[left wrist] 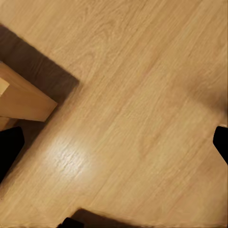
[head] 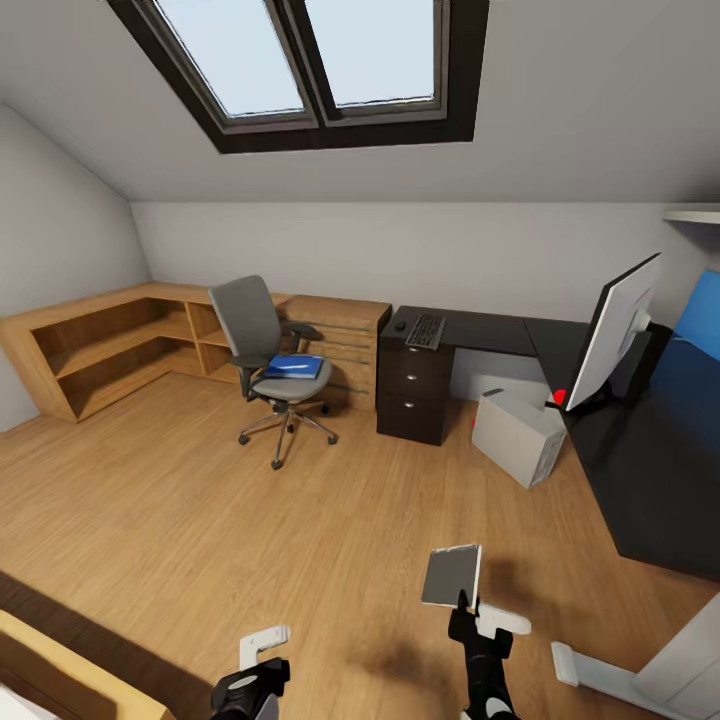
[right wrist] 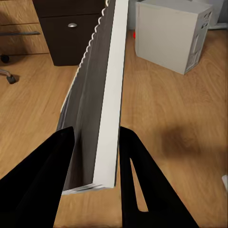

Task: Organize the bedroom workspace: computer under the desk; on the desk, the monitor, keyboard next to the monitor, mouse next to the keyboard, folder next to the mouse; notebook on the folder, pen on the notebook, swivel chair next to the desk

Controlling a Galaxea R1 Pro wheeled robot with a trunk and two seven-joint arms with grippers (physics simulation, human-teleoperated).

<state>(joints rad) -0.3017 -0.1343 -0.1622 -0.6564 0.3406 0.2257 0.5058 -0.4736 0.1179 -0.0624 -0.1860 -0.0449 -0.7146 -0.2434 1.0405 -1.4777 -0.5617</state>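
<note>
My right gripper (head: 462,598) is shut on the thin grey notebook (head: 451,575), held upright above the floor. In the right wrist view its fingers (right wrist: 47,175) clamp the notebook (right wrist: 102,95) edge-on. My left gripper (left wrist: 114,147) hangs open over bare floor. The swivel chair (head: 262,330) stands left of the desk (head: 480,330) with the blue folder (head: 293,367) on its seat. A thin white streak on the folder looks like the pen (head: 290,367). Keyboard (head: 426,331) and mouse (head: 400,325) lie on the desk. The monitor (head: 620,335) stands on its right wing. The computer (head: 518,436) sits on the floor by the desk.
A wooden shelf unit (head: 100,350) and wooden chest of drawers (head: 340,335) line the back wall. A wooden bed corner (head: 60,670) is at lower left. The desk's white leg foot (head: 590,672) lies at lower right. Open wooden floor (head: 300,520) stretches ahead.
</note>
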